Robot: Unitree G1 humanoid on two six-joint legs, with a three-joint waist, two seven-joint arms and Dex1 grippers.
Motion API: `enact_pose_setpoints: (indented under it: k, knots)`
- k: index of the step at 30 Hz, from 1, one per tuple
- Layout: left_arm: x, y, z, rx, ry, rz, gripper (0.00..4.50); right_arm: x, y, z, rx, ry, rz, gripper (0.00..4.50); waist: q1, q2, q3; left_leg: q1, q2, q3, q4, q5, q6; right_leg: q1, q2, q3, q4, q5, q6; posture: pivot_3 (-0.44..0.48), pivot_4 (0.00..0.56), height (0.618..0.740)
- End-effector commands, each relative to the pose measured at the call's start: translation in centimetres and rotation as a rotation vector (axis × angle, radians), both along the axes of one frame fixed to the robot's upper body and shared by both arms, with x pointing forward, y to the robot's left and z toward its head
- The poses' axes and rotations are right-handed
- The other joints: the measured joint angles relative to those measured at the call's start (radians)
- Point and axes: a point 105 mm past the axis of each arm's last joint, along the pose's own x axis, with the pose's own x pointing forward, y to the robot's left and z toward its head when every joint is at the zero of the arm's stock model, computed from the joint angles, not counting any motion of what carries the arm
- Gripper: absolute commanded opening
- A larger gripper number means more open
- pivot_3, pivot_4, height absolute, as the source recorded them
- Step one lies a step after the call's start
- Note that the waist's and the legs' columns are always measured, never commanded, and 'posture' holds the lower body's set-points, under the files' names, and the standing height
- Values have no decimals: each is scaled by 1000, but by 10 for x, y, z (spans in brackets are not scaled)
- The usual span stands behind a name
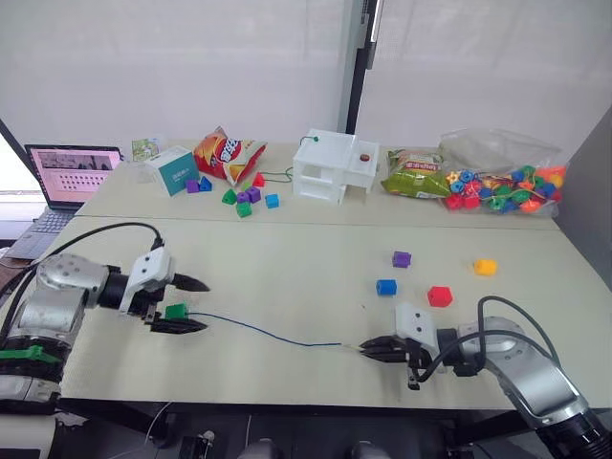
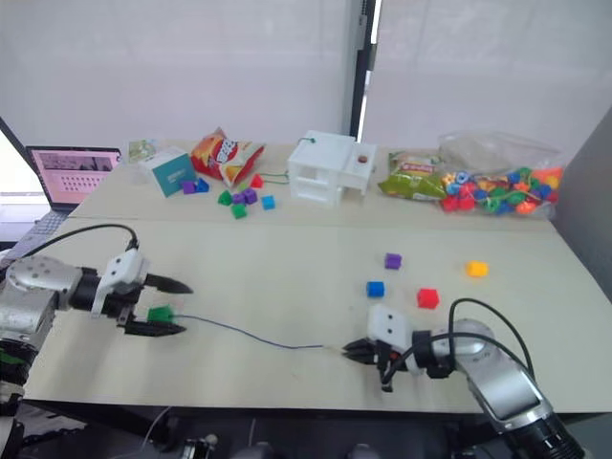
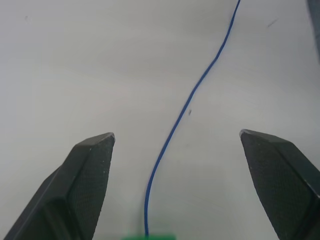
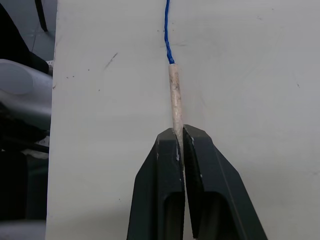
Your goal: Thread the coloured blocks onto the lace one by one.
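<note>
Two black fingers of the right end effector point(image 4: 181, 137) are pinched together on the pale stiff tip point(image 4: 175, 97) of the lace point(image 1: 263, 331), low over the near edge of the worktop point(image 1: 287, 268). From that tip the dark-blue cord runs across the worktop toward the robot's left, lying flat in a gentle curve. Its far end meets the green block point(image 1: 176, 311), which sits between the spread fingers of the left end effector point(image 1: 189, 304); those fingers stand wide apart, one on each side of the cord, and grip nothing. In the left wrist view the cord point(image 3: 185, 115) leads straight out from the green block's edge point(image 3: 148, 237).

Beyond the right end effector four loose blocks rest on the worktop: blue point(image 1: 386, 287), red point(image 1: 440, 296), purple point(image 1: 402, 259) and yellow point(image 1: 486, 267), all apart from one another. Farther back stand a small white shelf unit point(image 1: 335, 167), a clear bag of bright beads point(image 1: 502, 182), a snack packet point(image 1: 228, 153) and a cluster of small blocks point(image 1: 244, 196).
</note>
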Motion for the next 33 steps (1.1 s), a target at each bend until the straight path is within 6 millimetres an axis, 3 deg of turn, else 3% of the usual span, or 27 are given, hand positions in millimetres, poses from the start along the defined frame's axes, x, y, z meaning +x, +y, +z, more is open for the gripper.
enact_pose_setpoints:
  k: [1, 4, 8, 12, 25, 33]
  knots:
    - [-27, -67, -13, -101, 40, -152, 4232, 3, 7, 7, -15, -32, 9, 0, -2, 1, 0, 0, 0, 0, 0, 0, 0, 0, 0, 1, 0, 0, 0, 0, 150, 740]
    - [-40, -114, -32, -145, 19, -217, 4232, 6, 9, 7, -28, -32, 3, 0, 4, 0, 0, 0, 0, 0, 0, 0, 0, 0, 0, 1, 0, 0, 0, 0, 150, 740]
    - [-21, -154, -45, -219, -30, -138, 4232, 4, 13, 10, -33, -27, 16, 0, 11, 0, 0, 0, -1, -1, 1, 0, 0, 1, 0, 0, 0, 0, 0, 0, 150, 740]
    - [-16, -163, -60, -208, -36, -146, 4232, 0, 14, 14, -37, -23, 27, 0, 6, 0, 0, 1, -1, -1, 1, 0, 0, 1, 0, 0, 0, 0, 0, 0, 150, 740]
    - [-15, -182, -61, -215, -18, -220, 4232, -4, 15, 14, -46, -12, 25, 0, 8, 0, 0, 0, -1, -1, 1, 0, 0, 1, 0, 0, -1, 0, 0, 0, 150, 740]
    - [-15, -182, -60, -201, -16, -237, 1682, -4, 15, 13, -45, -7, 19, 0, 7, 0, 0, 0, -1, -1, 1, 0, 0, 1, 0, 0, -1, 0, 0, 0, 150, 740]
